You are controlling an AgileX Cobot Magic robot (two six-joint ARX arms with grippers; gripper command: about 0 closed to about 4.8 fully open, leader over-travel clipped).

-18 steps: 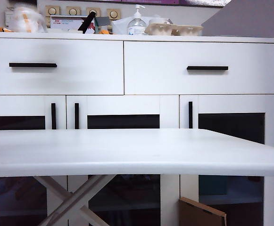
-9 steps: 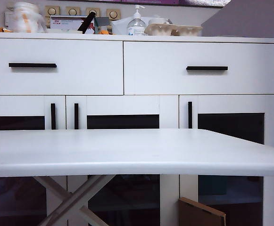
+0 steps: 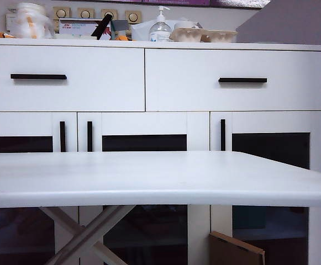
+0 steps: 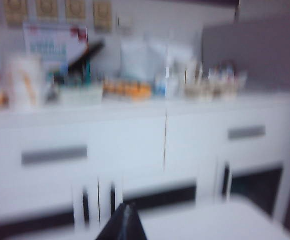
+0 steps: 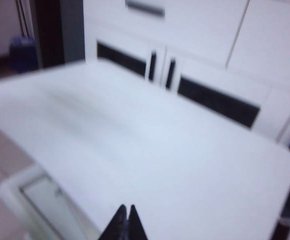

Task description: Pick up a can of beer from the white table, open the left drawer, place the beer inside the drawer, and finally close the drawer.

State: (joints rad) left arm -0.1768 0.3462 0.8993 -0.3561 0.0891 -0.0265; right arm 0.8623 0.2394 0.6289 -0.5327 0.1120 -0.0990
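The can of beer is out of view in every frame. The white table (image 3: 149, 176) stretches across the foreground with nothing on its top. Behind it, the left drawer (image 3: 63, 77) is shut, its black bar handle (image 3: 38, 76) level. Neither gripper shows in the exterior view. In the blurred left wrist view my left gripper (image 4: 127, 206) is shut and empty, above the table's near part and facing the left drawer (image 4: 50, 155). In the right wrist view my right gripper (image 5: 128, 207) is shut and empty over the near edge of the white table (image 5: 159, 150).
The right drawer (image 3: 237, 80) is shut too. Glass-fronted doors with vertical black handles (image 3: 62, 136) sit below the drawers. A pump bottle (image 3: 160, 25), egg cartons (image 3: 203, 35) and a white jar (image 3: 30, 21) crowd the cabinet top. A piece of cardboard (image 3: 235, 251) leans under the table.
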